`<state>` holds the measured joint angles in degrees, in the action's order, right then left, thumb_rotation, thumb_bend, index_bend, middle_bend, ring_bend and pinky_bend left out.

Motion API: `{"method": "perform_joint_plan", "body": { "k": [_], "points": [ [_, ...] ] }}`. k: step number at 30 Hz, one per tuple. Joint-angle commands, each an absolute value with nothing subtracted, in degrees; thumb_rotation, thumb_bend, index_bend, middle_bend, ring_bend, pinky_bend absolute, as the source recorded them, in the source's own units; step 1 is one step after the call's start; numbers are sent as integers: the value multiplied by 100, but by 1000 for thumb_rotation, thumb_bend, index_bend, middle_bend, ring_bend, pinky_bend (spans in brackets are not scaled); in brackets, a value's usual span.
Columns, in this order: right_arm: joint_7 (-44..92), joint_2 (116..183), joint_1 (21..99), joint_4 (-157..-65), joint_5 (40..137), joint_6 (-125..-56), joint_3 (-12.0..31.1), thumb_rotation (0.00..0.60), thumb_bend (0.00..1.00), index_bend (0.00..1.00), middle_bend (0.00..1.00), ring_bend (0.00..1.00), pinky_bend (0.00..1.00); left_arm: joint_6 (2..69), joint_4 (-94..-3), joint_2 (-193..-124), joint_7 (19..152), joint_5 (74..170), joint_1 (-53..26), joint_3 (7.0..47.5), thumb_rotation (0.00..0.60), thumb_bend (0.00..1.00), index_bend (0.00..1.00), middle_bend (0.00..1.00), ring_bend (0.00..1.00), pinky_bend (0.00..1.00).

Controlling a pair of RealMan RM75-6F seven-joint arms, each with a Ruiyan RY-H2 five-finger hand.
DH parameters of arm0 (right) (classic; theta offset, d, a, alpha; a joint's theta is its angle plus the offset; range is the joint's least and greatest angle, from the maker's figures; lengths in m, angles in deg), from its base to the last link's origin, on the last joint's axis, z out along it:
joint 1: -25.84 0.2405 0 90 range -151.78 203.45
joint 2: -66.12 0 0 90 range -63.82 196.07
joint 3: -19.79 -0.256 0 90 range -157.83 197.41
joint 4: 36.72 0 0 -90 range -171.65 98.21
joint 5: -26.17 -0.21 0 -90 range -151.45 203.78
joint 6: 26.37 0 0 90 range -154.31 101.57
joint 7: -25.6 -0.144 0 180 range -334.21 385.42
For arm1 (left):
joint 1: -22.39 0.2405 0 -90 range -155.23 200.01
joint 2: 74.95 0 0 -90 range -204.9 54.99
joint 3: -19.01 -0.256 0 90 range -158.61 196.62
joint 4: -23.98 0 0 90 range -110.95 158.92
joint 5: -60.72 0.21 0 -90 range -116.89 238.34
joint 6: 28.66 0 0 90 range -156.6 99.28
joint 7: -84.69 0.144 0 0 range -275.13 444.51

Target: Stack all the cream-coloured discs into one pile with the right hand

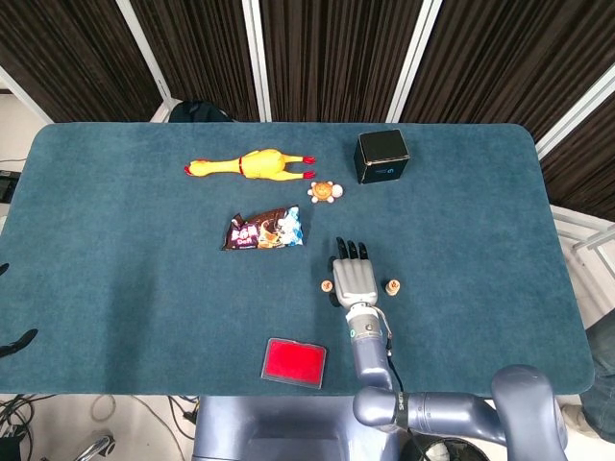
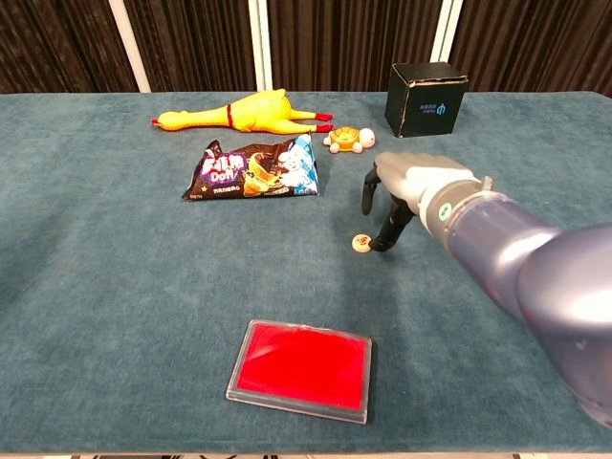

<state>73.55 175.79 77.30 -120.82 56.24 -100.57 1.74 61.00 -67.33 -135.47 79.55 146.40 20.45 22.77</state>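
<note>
One cream-coloured disc (image 1: 327,285) (image 2: 360,243) lies alone on the blue cloth. A short pile of the same discs (image 1: 392,285) stands to its right; my arm hides it in the chest view. My right hand (image 1: 356,279) (image 2: 411,184) hovers between them, palm down and fingers apart, holding nothing. One dark fingertip (image 2: 382,240) reaches down to the cloth just right of the lone disc, close to it or touching it. Of my left hand (image 1: 14,341), only two dark, spread fingertips show at the left edge of the head view.
A red flat case (image 1: 294,362) (image 2: 300,368) lies near the front edge. Behind the hand are a snack bag (image 1: 264,230) (image 2: 253,169), a rubber chicken (image 1: 252,165), a small turtle toy (image 1: 326,192) and a black box (image 1: 381,156) (image 2: 426,98).
</note>
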Motion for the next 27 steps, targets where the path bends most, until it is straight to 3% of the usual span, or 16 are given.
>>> {"method": "perform_joint_plan", "body": {
  "k": [1,19,27],
  "points": [
    [7277,17636,7681,-12017,5696,-10025,215,600,320,440,0,0,0,6108,-6737,-13545,7961,14642,2048,2277,600,103,133,0,0,29],
    [7192,18041,7565,-11420,5908,-9891,192,600,329,458,0,0,0,6083,-6711,-13539,7939,14614,2037,2292,600,103,133,0,0,29],
    [7229,18146,7559,-11263,5941,-9833,90,600,391,488,0,0,0,6077,-6720,-13534,7943,14606,2037,2292,600,104,133,0,0,29]
  ]
}}
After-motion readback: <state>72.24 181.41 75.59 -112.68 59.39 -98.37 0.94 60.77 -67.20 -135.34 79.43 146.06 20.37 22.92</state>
